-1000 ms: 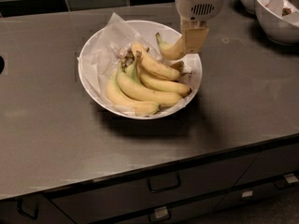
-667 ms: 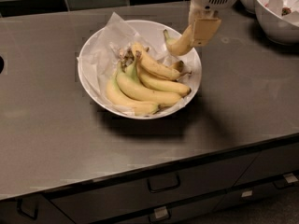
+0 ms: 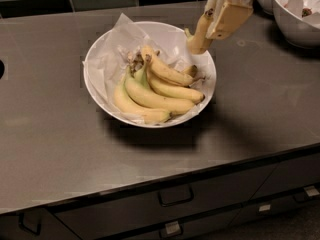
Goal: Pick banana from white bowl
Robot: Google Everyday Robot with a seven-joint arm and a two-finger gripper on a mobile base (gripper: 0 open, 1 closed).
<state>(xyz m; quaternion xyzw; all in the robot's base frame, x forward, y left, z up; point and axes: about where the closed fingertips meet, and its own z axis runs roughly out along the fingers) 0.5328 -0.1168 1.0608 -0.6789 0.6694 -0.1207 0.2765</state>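
The single loose banana (image 3: 198, 36) hangs in the air over the back right rim of the white bowl (image 3: 98, 48), its greenish stem pointing left. My gripper (image 3: 216, 25) comes in from the top right and is shut on the banana's upper end, with cream-coloured fingers (image 3: 229, 17) around it. The wide white bowl, lined with crumpled paper, stands on the dark counter. A bunch of yellow bananas (image 3: 155, 93) joined at a brown crown still lies in it.
A smaller, deeper white bowl (image 3: 299, 20) with dark bits in it stands at the back right, close to my arm. The dark counter (image 3: 55, 149) ends at a front edge above drawers (image 3: 175, 196). A dark tiled wall runs along the back.
My gripper has risen and moved right with the banana, lifting it off the bunch and toward the bowl's back right rim. The bunch has not moved.
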